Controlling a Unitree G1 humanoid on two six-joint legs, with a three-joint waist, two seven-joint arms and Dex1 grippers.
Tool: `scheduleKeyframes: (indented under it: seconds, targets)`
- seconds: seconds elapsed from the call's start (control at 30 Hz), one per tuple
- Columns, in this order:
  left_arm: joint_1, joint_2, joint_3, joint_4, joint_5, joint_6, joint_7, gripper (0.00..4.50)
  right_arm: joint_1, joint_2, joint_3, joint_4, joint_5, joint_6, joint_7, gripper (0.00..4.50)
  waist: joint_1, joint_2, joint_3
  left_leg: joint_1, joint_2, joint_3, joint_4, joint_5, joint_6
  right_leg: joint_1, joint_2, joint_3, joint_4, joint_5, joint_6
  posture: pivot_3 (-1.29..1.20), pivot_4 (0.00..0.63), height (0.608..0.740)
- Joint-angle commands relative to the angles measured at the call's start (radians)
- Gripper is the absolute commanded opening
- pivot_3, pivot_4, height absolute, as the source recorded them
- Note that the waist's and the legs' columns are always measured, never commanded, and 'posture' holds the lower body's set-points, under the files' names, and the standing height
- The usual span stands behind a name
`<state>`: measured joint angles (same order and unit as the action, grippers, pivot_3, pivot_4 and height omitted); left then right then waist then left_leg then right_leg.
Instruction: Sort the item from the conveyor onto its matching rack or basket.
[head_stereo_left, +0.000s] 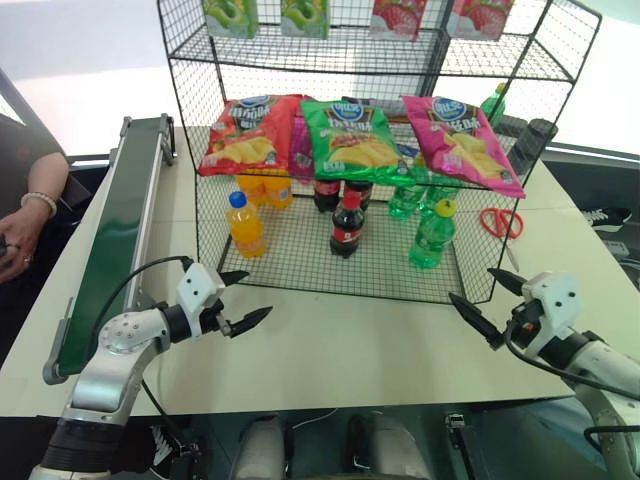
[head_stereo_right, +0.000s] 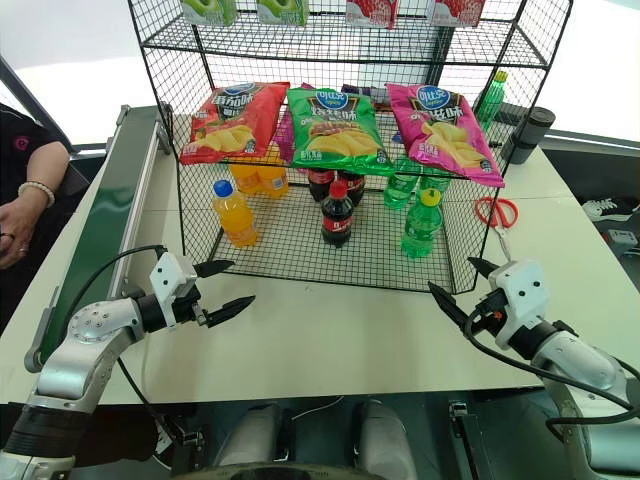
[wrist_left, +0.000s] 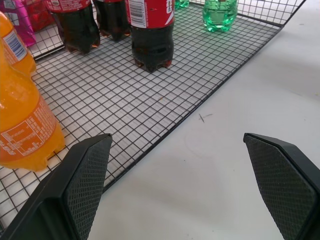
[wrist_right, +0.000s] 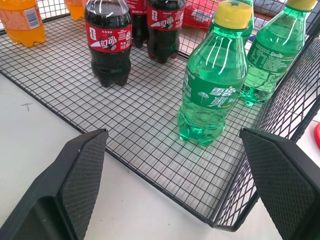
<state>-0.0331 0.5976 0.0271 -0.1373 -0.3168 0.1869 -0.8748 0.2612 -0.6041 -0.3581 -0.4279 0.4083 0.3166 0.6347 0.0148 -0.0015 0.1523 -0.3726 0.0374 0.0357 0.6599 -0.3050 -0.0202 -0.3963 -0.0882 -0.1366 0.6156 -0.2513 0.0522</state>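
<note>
The green soda bottle (wrist_right: 214, 80) is noted upright on the rack (head_stereo_left: 300, 262) bottom tier's front right, just ahead of the nearer right gripper (head_stereo_left: 485, 301); both right and left gripper (head_stereo_left: 240, 299) jaws are spread, empty.

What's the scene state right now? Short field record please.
item: green soda bottle upright on bottom tier, front right
rack: black wire rack on white table
conveyor: green belt at the table's left edge, nothing on it
left end effector: open, holds nothing, in front of rack
right end effector: open, holds nothing, near rack's front right corner
other: orange drink, cola, chip bags, scissors
</note>
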Motion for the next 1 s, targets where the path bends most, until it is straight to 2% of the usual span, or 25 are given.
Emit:
scheduleKeyframes:
  seconds: [0.03, 1.0]
  targets:
    - [-0.006, 0.008, 0.021, -0.023, -0.007, -0.016, -0.001, 4.5, -0.016, 0.006, -0.006, -0.012, 0.004, -0.017, -0.004, 4.39, 0.0, 0.0, 0.0, 0.0, 0.0, 0.0, 0.0, 0.0, 0.0, 0.0, 0.0, 0.0, 0.0, 0.0, 0.0, 0.0, 0.15, 0.735]
    - [-0.015, 0.003, 0.017, -0.011, 0.005, -0.029, 0.012, 4.5, -0.036, 0.006, 0.016, -0.004, -0.004, -0.016, -0.005, 4.39, 0.0, 0.0, 0.0, 0.0, 0.0, 0.0, 0.0, 0.0, 0.0, 0.0, 0.0, 0.0, 0.0, 0.0, 0.0, 0.0, 0.15, 0.735]
